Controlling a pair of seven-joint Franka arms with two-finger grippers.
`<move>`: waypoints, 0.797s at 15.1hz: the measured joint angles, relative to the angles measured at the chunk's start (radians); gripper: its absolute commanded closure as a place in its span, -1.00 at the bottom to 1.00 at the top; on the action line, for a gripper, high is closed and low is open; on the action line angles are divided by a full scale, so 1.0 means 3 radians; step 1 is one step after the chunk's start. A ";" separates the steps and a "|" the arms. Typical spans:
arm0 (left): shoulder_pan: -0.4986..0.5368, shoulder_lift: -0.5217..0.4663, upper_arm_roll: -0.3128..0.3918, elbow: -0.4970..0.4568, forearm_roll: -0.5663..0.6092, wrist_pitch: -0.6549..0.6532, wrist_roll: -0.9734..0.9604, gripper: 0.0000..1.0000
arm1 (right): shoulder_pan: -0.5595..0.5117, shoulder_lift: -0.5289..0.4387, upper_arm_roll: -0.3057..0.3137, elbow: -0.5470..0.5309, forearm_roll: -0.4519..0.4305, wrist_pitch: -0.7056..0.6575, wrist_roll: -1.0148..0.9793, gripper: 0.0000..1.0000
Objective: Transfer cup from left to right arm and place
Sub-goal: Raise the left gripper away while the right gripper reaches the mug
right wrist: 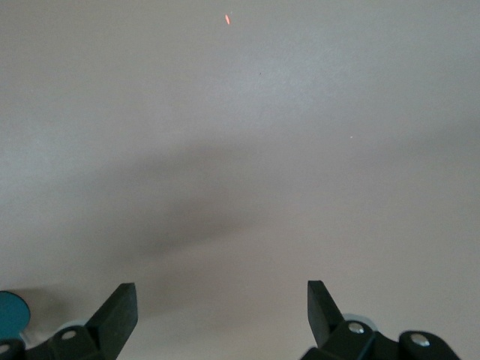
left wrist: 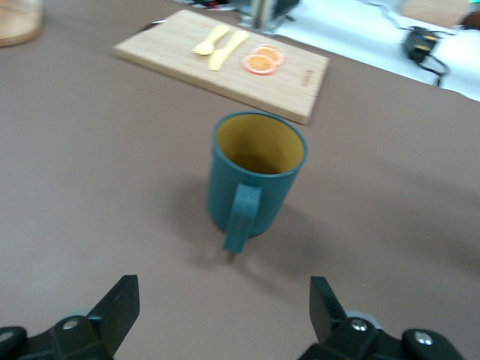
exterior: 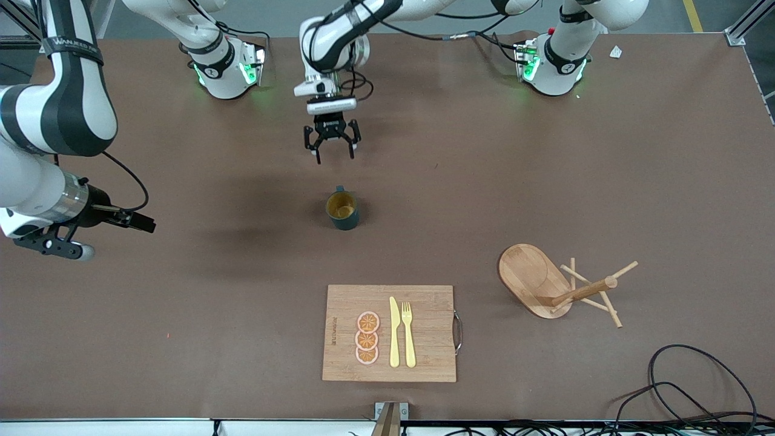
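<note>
Cup (exterior: 342,210) stands upright on the bare table (exterior: 545,181), released, handle turned toward the left gripper (exterior: 333,150), which hangs just short of it with fingers spread wide. Right gripper (exterior: 144,223) waits well off toward its own end of the table, fingers apart over nothing. By my reckoning the left arm has already set the cup down: pickup and placing by the right arm remain.

My view of the bench (exterior: 605,181): wooden cutting board (exterior: 424,363) at the edge nearest the front camera, carrying orange slices (exterior: 367,338), yellow knife (exterior: 394,333) and fork (exterior: 408,334), toppled wooden mug tree (exterior: 548,284) toward my left arm's end, black cables (exterior: 684,387) at that near corner.
</note>
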 measured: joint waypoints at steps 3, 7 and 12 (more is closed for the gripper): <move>0.0004 -0.0331 -0.0089 0.0016 -0.0539 -0.0283 0.0049 -1.00 | 0.0078 0.0006 0.0002 -0.0125 0.0003 0.0065 0.0179 -1.00; 0.0245 -0.1000 -0.0078 0.0050 -0.1544 -0.0357 0.0576 -1.00 | 0.0186 0.0010 0.0005 -0.0279 0.0168 0.0185 0.0387 -1.00; 0.1036 -0.1680 -0.0066 0.0037 -0.2417 -0.0367 0.1647 -1.00 | 0.0265 0.0011 0.0008 -0.0506 0.0350 0.0445 0.0509 -1.00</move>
